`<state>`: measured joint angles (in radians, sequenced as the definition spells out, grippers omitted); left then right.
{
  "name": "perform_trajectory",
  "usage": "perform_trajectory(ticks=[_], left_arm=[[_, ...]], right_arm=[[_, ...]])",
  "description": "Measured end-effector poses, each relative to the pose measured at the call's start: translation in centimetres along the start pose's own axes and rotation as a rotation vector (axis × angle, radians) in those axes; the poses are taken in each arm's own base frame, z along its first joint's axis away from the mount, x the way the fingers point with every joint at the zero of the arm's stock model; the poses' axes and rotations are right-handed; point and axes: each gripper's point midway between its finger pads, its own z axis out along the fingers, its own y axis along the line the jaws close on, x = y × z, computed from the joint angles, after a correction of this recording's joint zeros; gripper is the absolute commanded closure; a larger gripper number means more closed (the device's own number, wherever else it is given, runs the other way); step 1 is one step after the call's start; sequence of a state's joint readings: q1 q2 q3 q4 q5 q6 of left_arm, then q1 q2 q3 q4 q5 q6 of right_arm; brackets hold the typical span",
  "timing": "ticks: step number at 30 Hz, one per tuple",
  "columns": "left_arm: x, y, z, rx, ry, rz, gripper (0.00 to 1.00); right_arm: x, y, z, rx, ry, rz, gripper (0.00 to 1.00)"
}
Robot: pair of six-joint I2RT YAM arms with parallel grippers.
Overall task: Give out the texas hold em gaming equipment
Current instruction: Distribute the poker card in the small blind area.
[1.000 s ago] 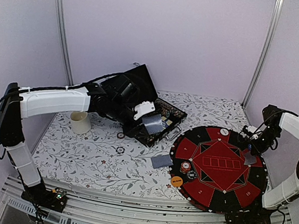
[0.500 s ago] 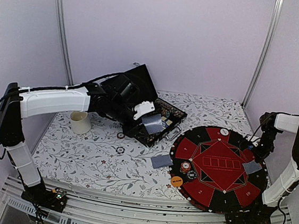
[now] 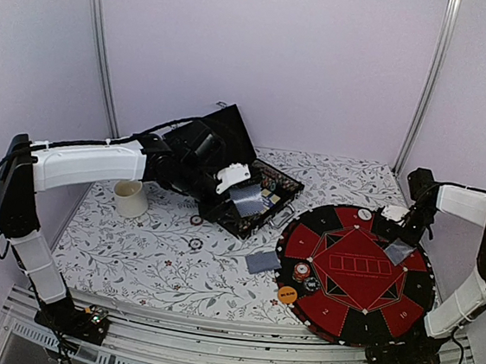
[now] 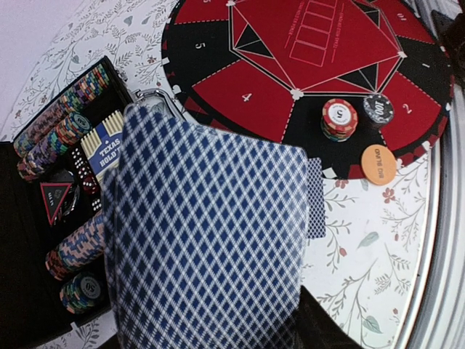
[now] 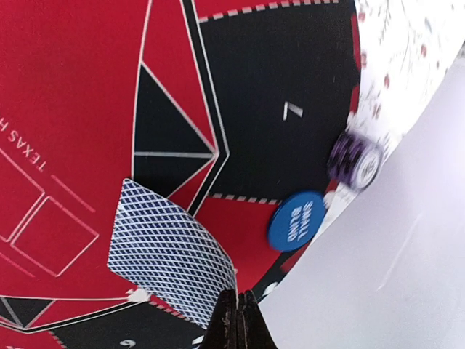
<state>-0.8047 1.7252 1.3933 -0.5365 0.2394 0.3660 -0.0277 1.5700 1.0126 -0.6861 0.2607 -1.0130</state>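
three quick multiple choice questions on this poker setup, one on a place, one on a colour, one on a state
1. Where is the orange disc?
A. in the case
B. at the near edge of the mat
C. in the cup

2. What colour is the small blind disc?
A. white
B. green
C. blue

3. How is the right pincer?
A. wide open and empty
B. shut on a card
C. shut on a chip

Answers:
1 B: it lies on the mat's rim on the side nearest the arms.
2 C: its lettered face is blue.
3 B: its closed tips pinch the card's corner above the mat.
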Motion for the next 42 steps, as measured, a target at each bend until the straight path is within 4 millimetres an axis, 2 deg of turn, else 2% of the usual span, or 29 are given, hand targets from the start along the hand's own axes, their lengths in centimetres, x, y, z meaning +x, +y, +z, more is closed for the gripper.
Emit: perform_trajectory(ticks=[9,21,26,42], left_arm=[[0.1,0.2,0.0,-0.003,0.001,-0.004,0.49],[0.1,0.3,-0.1,-0.005,0.001,-0.005,0.49],[0.1,0.4,-0.1,-0.006,0.001,-0.006,0.49],[0.2,0.6,-0.1,-0.013,0.003,-0.01,0.49]], right_arm=[[-2.1,-2.0,2.6,0.1,0.012,-0.177,0.99],[-6.2,-6.0,4.0,0.221,-0.042,-0.345,0.98],[-6.8,-6.1,4.8,0.221,-0.046,-0.398,0.98],[-8.0,-6.0,5.7,0.227,-0.071,-0.512,0.98]])
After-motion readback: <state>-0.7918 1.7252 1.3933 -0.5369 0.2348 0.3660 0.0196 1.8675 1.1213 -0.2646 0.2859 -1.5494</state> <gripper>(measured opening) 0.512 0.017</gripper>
